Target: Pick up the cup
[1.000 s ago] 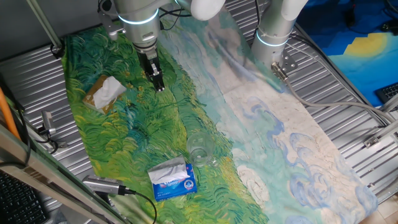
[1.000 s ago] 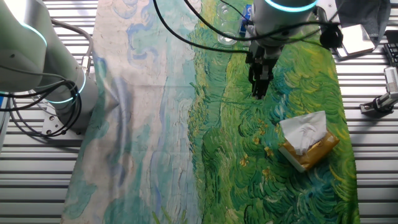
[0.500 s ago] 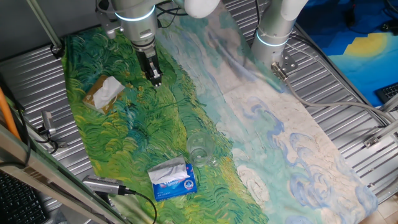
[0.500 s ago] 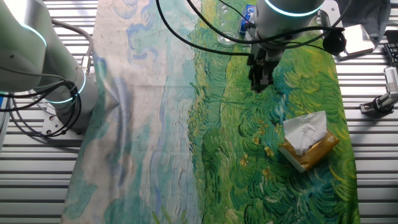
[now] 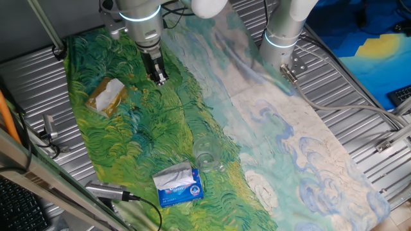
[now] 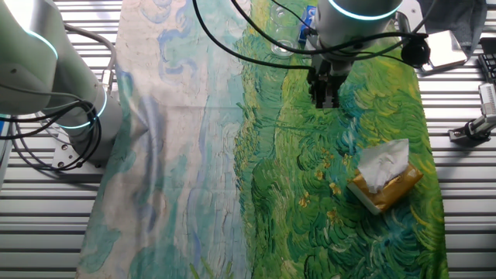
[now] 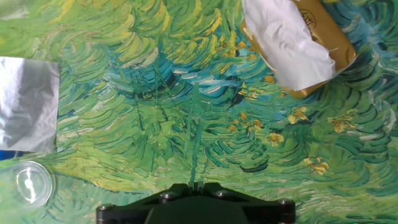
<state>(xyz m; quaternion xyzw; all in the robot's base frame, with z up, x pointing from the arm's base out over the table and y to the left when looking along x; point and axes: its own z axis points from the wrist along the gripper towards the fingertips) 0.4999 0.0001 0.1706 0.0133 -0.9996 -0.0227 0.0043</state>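
A: Hand [image 5: 159,79] has barely moved; fingers together, holding nothing.
B: Cup [image 5: 205,160]?
A: Near edge, beside the tissue packet [image 5: 179,184], well apart. Approach not started.

Bright, even light; sharp views.

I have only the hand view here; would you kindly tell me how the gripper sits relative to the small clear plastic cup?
Observer: The gripper hangs above the green painted cloth, far across it from the small clear plastic cup.
Operator: Thank you. What is the silvery sheet beside the cup?
Observer: It is a blue-and-white tissue packet, lying at the cloth's edge.
Operator: Is anything beyond my frame?
Observer: A second white robot arm stands past the cloth's pale side.
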